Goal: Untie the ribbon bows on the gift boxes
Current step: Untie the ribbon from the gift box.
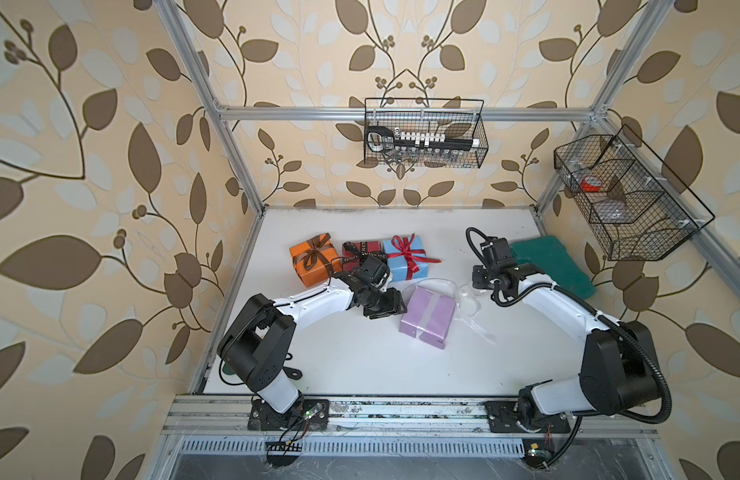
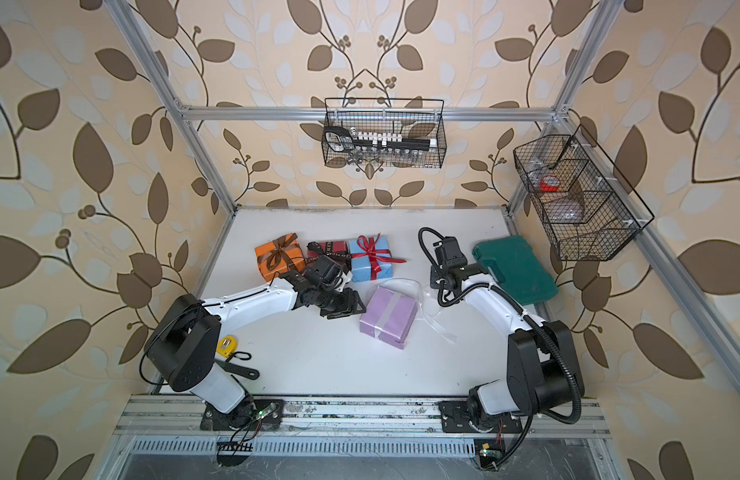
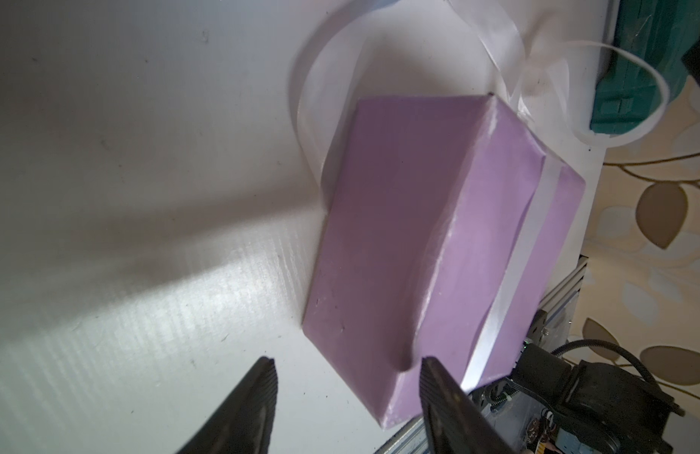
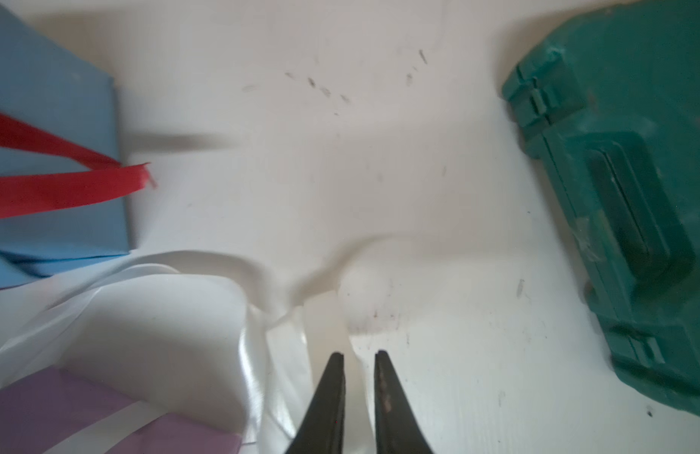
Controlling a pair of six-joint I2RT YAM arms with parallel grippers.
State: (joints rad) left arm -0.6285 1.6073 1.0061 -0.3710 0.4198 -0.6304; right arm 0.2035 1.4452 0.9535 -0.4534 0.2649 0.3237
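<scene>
in both top views the lilac box (image 1: 428, 318) lies mid-table, its white ribbon (image 1: 470, 301) already slack in loops to its right. the orange box (image 1: 314, 259) and blue box (image 1: 405, 257), far left, are still bow-tied.

the left arm reaches low, with the left gripper (image 1: 401, 309) at the lilac box's left edge. the right arm bends down over the loops, right gripper (image 1: 477, 286) pointing down.

left wrist: jaws roughly half open, one fingertip (image 3: 431, 377) touching the box, holding nothing.

right wrist: jaws nearly together at a ribbon tail; i cannot tell whether it is pinched.

next, likely leave that tail and move the right gripper to the box's right edge.
</scene>
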